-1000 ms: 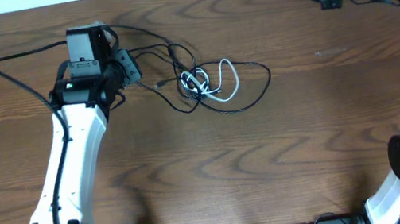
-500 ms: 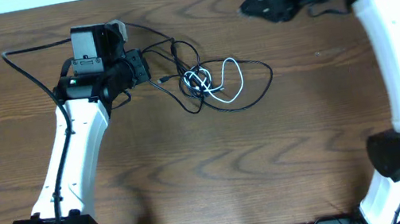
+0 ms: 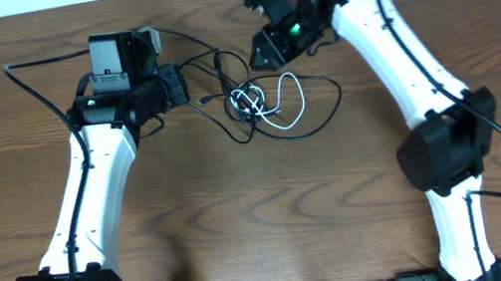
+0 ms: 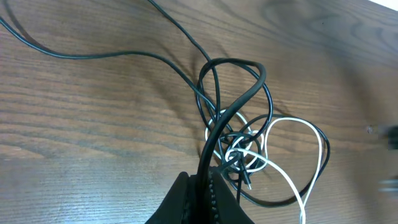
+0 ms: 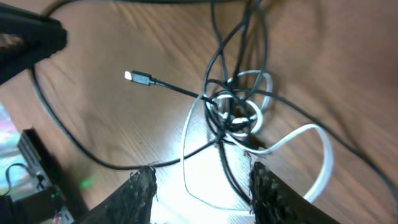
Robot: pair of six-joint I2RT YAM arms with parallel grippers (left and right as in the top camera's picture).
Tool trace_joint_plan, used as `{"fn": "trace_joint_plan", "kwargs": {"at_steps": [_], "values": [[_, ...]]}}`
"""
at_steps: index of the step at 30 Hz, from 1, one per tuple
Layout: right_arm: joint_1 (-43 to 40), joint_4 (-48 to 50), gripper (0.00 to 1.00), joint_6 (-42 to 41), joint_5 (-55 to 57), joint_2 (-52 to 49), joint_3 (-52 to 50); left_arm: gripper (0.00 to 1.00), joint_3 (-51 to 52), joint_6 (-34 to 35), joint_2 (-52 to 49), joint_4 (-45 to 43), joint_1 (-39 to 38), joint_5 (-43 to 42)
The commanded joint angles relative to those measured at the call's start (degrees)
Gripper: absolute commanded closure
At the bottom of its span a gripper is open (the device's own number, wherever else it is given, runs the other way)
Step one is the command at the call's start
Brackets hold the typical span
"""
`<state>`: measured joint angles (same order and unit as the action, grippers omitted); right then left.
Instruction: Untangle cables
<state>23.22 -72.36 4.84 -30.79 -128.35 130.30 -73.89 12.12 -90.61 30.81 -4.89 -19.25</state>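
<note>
A: Left gripper (image 3: 175, 84)?
B: Just left of the knot (image 3: 246, 101). Clenched on a doubled strand of the black cable (image 3: 337, 96).
A: Cables?
B: Black cable and white cable (image 3: 296, 98) tangled together at the knot, lying on the table (image 3: 243, 222). Plug end (image 3: 201, 101) loose, just left of knot. White loop trailing right of knot.
A: Right gripper (image 3: 263, 58)?
B: Near the knot, up and right of it. Fingers (image 5: 144, 186) parted, grasping nothing.

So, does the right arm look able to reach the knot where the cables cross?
Probably yes: the right pincer stands open over the knot, with nothing between them. The left pincer grips the black cable off to one side.
</note>
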Motion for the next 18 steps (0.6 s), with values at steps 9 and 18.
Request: {"fn": "trace_joint_plan", "kwargs": {"at_steps": [9, 18], "values": [[-0.07, -0.09, 0.46, 8.28, -23.1, -13.79, 0.07, 0.93, -0.59, -0.72, -0.09, 0.24, 0.17, -0.61], [-0.24, -1.16, 0.67, 13.07, -41.4, -14.6, 0.09, 0.93, -0.59, -0.72, -0.09, 0.24, 0.17, -0.59]]}}
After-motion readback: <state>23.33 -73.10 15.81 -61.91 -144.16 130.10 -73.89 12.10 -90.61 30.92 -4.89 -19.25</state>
